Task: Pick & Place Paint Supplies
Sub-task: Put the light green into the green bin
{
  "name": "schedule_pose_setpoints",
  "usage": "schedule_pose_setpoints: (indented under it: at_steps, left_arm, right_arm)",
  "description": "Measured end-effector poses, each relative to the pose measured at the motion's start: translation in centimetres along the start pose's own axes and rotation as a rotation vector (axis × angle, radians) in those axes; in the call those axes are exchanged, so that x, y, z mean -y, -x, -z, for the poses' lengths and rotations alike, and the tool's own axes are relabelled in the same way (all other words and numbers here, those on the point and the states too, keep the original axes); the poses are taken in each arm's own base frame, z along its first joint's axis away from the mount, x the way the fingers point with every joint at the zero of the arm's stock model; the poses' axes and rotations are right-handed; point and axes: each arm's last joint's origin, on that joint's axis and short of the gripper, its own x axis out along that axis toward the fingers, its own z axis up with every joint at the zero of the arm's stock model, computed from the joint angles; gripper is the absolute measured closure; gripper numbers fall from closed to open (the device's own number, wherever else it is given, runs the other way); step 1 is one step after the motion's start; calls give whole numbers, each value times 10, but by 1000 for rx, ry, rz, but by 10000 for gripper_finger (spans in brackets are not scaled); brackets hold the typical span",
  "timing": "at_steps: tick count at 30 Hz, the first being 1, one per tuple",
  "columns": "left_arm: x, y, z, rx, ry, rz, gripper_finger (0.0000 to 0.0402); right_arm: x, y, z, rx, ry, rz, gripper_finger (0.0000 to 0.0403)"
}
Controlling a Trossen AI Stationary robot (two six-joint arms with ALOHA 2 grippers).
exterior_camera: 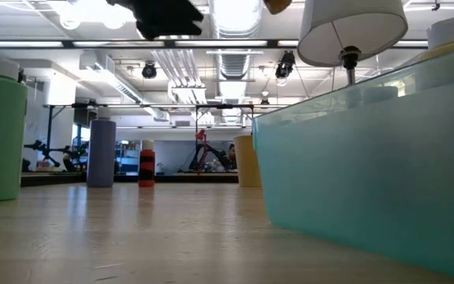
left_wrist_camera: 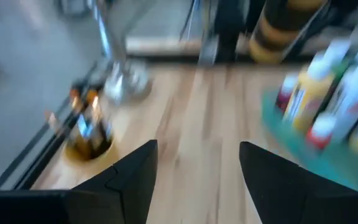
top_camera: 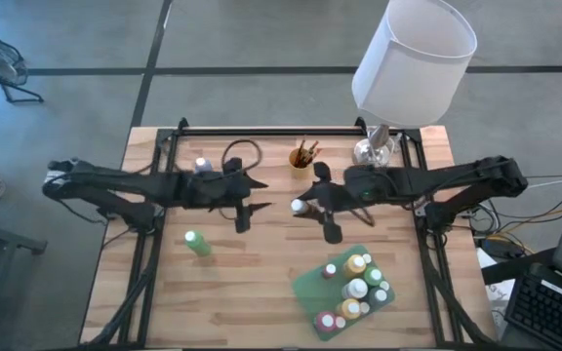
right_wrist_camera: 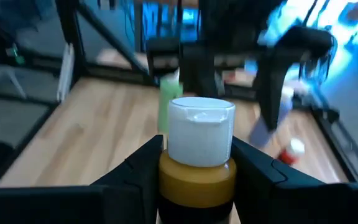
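My right gripper (top_camera: 308,205) hangs over the table's middle, shut on an ochre paint bottle (right_wrist_camera: 197,177) with a white cap (top_camera: 298,206). Facing it, my left gripper (top_camera: 249,201) stands open with nothing between its fingers (left_wrist_camera: 129,180). A green bottle (top_camera: 198,244) stands on its base on the table, near-left of centre. The green tray (top_camera: 312,285) at the near right holds several white-capped bottles (top_camera: 356,288). A yellow cup of brushes (top_camera: 303,156) stands at the far middle. A grey bottle (top_camera: 201,166) stands beside the left arm. My right gripper pinches the ochre body (right_wrist_camera: 197,180) of the bottle between its two fingers (right_wrist_camera: 138,177), just below the white cap (right_wrist_camera: 201,130). The fingers reach in from the table's right, slanting a little down. The bottle is lifted clear of the table, its cap end past the fingertips.
The white-shaded lamp (top_camera: 413,58) stands on its silver base (top_camera: 374,151) at the far right, its shade over the table edge. A small red-and-black bottle (exterior_camera: 146,163) stands far back in the low view. Bare wood (top_camera: 252,292) lies between the green bottle and the tray.
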Motion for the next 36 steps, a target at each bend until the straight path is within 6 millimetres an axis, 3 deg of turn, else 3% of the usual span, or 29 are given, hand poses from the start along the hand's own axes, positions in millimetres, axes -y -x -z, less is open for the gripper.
schedule_pose_setpoints:
  at_steps: [5, 8, 12, 22, 27, 36]
  left_arm:
    - [6, -9, 32, 327, 34, 137, 170]
    - [8, -9, 41, 481, 21, 190, 170]
    - [11, -20, 50, 477, 20, 192, 170]
    - [26, -63, 20, 401, -52, 250, 148]
    - [30, -75, 4, 350, -67, 252, 125]
    - [36, -91, -8, 363, -78, 262, 123]
  right_arm:
    - [-6, 9, 11, 247, 3, -4, 261]
    - [-6, 11, 24, 367, 8, 4, 261]
    - [-7, 12, 36, 482, 16, 12, 260]
    - [-13, 5, 51, 469, 51, -6, 260]
    - [-20, 6, 51, 470, 89, -19, 260]
    - [-21, 6, 51, 472, 113, -12, 259]
